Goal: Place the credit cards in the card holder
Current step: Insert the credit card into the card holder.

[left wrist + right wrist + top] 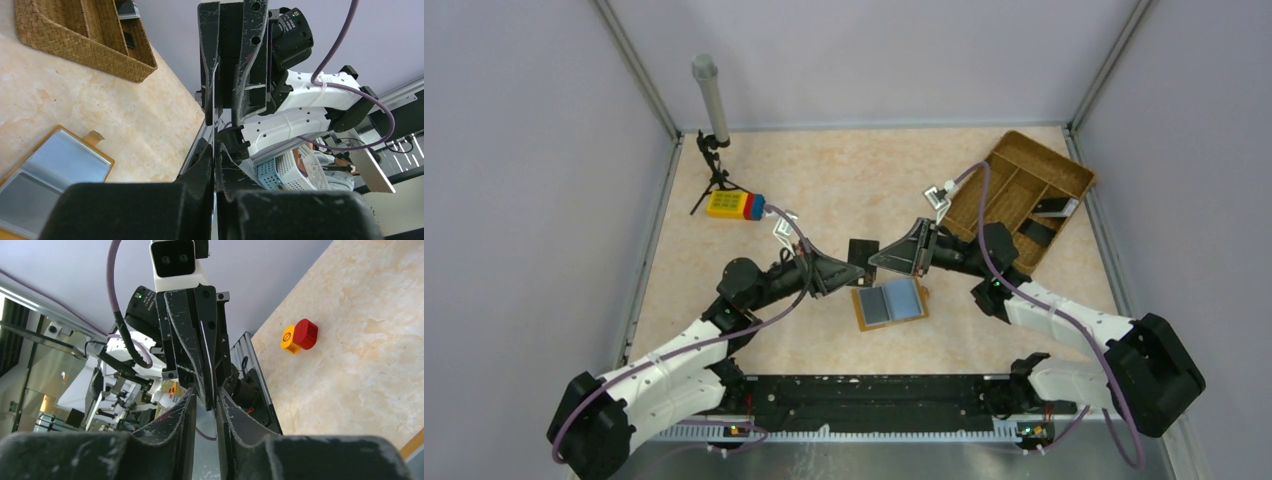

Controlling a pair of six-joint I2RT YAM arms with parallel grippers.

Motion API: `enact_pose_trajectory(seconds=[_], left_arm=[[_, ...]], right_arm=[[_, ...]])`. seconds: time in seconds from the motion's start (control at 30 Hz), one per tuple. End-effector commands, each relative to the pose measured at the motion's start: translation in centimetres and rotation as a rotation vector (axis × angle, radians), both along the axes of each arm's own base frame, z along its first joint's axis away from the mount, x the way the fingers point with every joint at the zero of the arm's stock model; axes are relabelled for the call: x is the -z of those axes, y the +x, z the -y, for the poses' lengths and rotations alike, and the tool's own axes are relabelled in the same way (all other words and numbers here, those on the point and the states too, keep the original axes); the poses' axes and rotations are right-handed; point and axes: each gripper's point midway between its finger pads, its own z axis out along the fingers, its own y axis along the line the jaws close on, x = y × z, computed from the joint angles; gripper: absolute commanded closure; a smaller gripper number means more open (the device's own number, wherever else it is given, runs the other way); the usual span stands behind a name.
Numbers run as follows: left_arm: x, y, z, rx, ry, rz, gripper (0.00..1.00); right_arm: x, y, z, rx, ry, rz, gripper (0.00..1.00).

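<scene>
In the left gripper (848,266), 1 edge-on card (861,249) possibly touches right gripper (877,258).

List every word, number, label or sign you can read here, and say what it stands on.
None readable.
toy block: marks on its yellow face, too small to read.
credit cards in the card holder: no print legible.
dark card held up: no print legible.
</scene>
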Motion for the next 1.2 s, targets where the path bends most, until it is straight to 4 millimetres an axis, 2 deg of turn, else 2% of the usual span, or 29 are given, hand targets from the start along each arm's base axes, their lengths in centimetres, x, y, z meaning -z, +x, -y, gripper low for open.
enact_pose_trajectory(seconds=[0.0, 0.03, 0.07, 0.1, 0.17, 0.2, 0.23, 0.3, 0.37, 0.47, 0.63, 0.73, 0.9, 1.17], left_arm=[[-0.7, 0.1, 0.2, -0.004, -0.029, 0.023, 1.0], [-0.3, 0.2, 0.3, -0.003, -0.018, 0.008, 1.0], [0.1, 0.3, 0.5, 0.0, -0.002, -0.01, 0.97], [1.0, 0.5, 0.6, -0.002, 0.029, -0.039, 0.85], [3.2, 1.3, 0.8, -0.03, 0.108, -0.113, 0.45], [4.8, 1.7, 0.7, -0.056, 0.164, -0.152, 0.31], [6.6, 2.2, 0.5, -0.089, 0.225, -0.196, 0.22], [9.9, 2.8, -0.2, -0.148, 0.335, -0.286, 0.16], [12.7, 3.0, -0.7, -0.181, 0.42, -0.362, 0.15], [15.3, 2.9, -0.8, -0.196, 0.502, -0.441, 0.17], [18.3, 3.1, -1.1, -0.228, 0.597, -0.526, 0.18], [19.4, 3.2, -1.3, -0.235, 0.634, -0.551, 0.22], [20.5, 3.0, -0.9, -0.211, 0.649, -0.573, 0.3], [21.7, 3.0, -0.5, -0.189, 0.674, -0.597, 0.36]], right_arm=[[-1.8, -0.7, -0.3, -0.022, 0.051, 0.079, 0.91], [-1.5, -0.4, -0.3, -0.012, 0.036, 0.071, 1.0], [-0.9, 0.1, -0.4, 0.01, 0.006, 0.056, 1.0], [0.1, 0.8, -0.4, 0.045, -0.046, 0.035, 1.0], [3.0, 2.8, 0.3, 0.135, -0.198, -0.005, 1.0], [4.5, 3.8, 1.1, 0.175, -0.267, -0.023, 1.0], [6.2, 4.5, 2.1, 0.203, -0.336, -0.056, 1.0], [9.5, 5.8, 4.4, 0.24, -0.438, -0.137, 1.0], [12.9, 6.0, 6.2, 0.237, -0.525, -0.22, 1.0], [16.4, 5.6, 7.4, 0.195, -0.622, -0.283, 1.0], [20.0, 4.9, 7.6, 0.116, -0.695, -0.344, 1.0], [20.8, 4.9, 7.4, 0.092, -0.704, -0.356, 1.0], [20.8, 5.3, 6.8, 0.073, -0.676, -0.355, 1.0], [21.1, 5.3, 6.1, 0.038, -0.643, -0.368, 1.0]])
